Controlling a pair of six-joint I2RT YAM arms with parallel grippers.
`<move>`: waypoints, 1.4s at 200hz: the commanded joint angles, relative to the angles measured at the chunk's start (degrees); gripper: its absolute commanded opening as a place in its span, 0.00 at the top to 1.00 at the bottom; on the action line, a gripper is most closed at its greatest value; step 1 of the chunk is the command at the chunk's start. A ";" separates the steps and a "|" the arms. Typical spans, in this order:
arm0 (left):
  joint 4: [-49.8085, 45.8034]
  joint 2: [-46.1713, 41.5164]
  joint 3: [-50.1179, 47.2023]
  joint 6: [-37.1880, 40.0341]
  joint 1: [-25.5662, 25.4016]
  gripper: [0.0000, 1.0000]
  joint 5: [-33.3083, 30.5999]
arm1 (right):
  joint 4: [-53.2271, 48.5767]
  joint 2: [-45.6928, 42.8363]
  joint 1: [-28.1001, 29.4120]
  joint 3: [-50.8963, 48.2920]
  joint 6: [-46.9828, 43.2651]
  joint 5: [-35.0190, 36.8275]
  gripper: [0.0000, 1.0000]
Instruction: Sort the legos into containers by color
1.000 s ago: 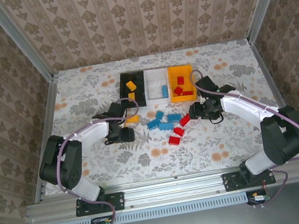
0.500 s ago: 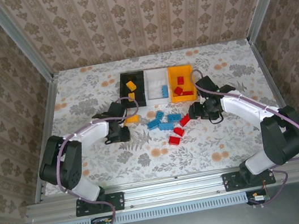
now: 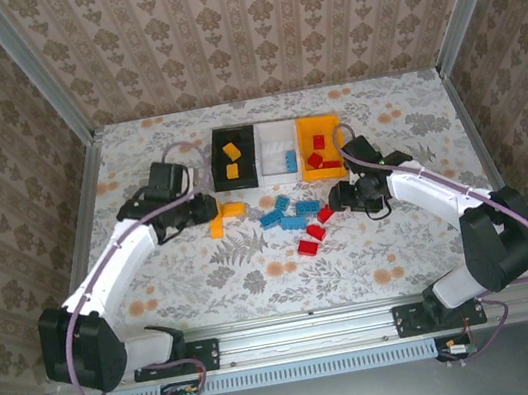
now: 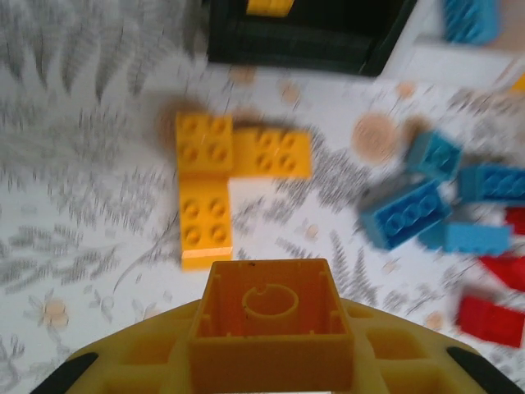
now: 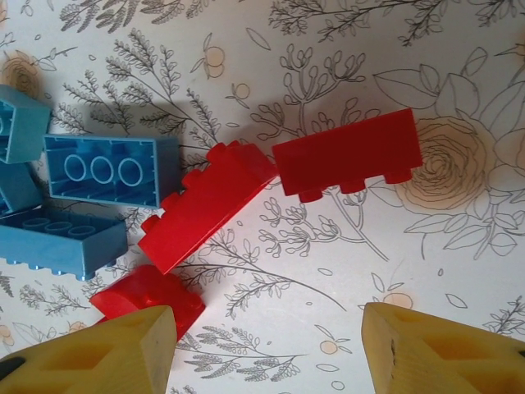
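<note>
Orange-yellow bricks (image 3: 233, 209): six by my count. Two lay in the black bin (image 3: 216, 161) at upper centre, three lay touching in an L on the table just below that bin, and one sat in my left pincer (image 3: 200, 209).
Blue bricks (image 3: 294, 222): about five. One lay in the white bin (image 3: 273, 139) and four clustered at the centre of the top view.
Red bricks (image 5: 205, 205): about seven. Four lay loose just right of and below the blue cluster, and roughly three were in the orange-yellow bin (image 3: 317, 120).
Bins: three in a row, side by side: black, white, orange-yellow from left to right.
Left pincer: clenched on the held brick (image 4: 271, 324), whose hollow underside faced my wrist camera. The L lay beyond it, left of centre.
Right pincer (image 5: 283, 353): released, with its fingers (image 5: 123, 353) partly open and nothing between them, poised over the loose red bricks.
Table (image 3: 405, 255): white cloth printed with grey leaves and orange blossoms.
Room: beige damask wallpaper (image 3: 246, 28) on three sides, with grey metal rails (image 3: 307, 332) at the corners and the bottom edge.
</note>
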 commanded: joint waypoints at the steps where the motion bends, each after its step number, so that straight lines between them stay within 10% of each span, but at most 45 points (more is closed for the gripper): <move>1: -1.68 5.93 8.94 2.87 0.60 0.68 2.43 | 0.44 -0.62 0.88 -0.72 1.18 -0.85 0.37; 154: -12.98 51.72 54.67 12.15 0.47 0.67 -1.96 | -3.97 -8.39 -0.31 -6.43 1.93 7.00 0.31; 280: -13.58 49.38 54.48 11.06 0.20 0.40 -0.52 | 0.37 9.64 -3.34 5.29 5.55 7.34 0.27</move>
